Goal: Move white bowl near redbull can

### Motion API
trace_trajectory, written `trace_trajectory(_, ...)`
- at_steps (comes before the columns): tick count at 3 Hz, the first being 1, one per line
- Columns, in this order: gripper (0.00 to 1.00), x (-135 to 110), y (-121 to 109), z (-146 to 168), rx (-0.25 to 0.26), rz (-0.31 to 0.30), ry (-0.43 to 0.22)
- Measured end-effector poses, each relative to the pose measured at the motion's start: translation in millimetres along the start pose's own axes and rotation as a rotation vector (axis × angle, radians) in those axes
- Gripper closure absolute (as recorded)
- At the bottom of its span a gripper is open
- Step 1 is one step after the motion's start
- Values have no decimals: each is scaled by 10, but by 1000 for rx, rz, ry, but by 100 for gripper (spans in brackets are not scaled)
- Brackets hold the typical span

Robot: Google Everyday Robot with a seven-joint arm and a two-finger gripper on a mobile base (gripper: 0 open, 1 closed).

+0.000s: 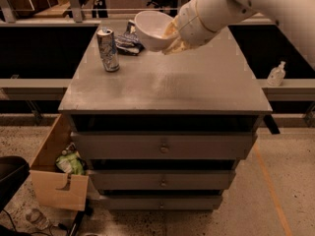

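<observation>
The white bowl (153,29) hangs in the air above the back middle of the cabinet top (197,82), tilted with its opening facing up. My gripper (173,37) holds it by its right rim, at the end of the white arm that comes in from the upper right. The redbull can (108,49), silver and blue and dented, stands upright on the back left of the cabinet top, to the left of and below the bowl. The bowl is apart from the can.
A dark blue-and-white snack bag (129,42) lies behind the can, partly under the bowl. The grey drawer cabinet (162,146) has three drawers. An open cardboard box (56,173) sits on the floor at its left. A small bottle (276,74) stands on a ledge at right.
</observation>
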State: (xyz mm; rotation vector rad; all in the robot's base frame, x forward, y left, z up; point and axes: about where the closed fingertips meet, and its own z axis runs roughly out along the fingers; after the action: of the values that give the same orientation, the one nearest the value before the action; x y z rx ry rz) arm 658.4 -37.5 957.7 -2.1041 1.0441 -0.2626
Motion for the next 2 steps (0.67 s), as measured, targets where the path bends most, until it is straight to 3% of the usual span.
trace_trajectory(1, 100, -158, 194, 293, -97, -24, 15)
trace_trajectory(2, 100, -238, 329, 492, -148, -39, 35)
